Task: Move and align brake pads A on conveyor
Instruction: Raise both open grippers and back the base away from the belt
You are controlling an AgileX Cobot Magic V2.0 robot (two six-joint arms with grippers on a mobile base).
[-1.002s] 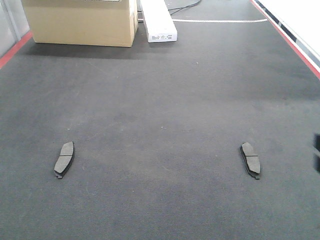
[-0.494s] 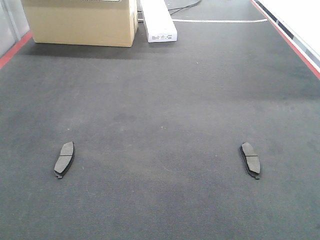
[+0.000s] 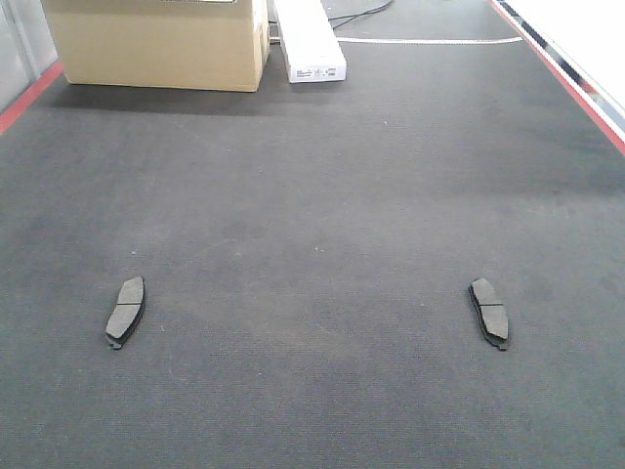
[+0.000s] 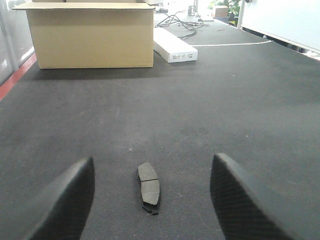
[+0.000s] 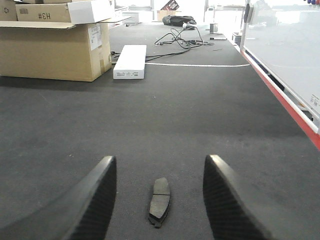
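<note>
Two brake pads A are seen flat on the conveyor (image 3: 312,195). The left pad (image 3: 125,312) lies near-left and the right pad (image 3: 489,313) near-right, well apart and roughly level with each other. No other pads are seen.

In the left wrist view, the left gripper (image 4: 152,159) is spread wide. The left pad (image 4: 149,186) is centred between the fingers, just ahead and below, and is not touched. The same holds for the right gripper (image 5: 160,159), also wide, with the right pad (image 5: 159,201) centred and untouched.

Each pad's long axis runs near-to-far, slightly tilted, so the short width is spanned by the jaws. A tilt downward and a move forward and down are needed for either grasp. Each pad is served by the arm on its own side.

The belt is dark, textured and flat. A cardboard box (image 3: 156,44) and a white box (image 3: 311,44) are set at the far end, and a red rail (image 3: 562,76) runs along the right. Ample room is left around both pads.
</note>
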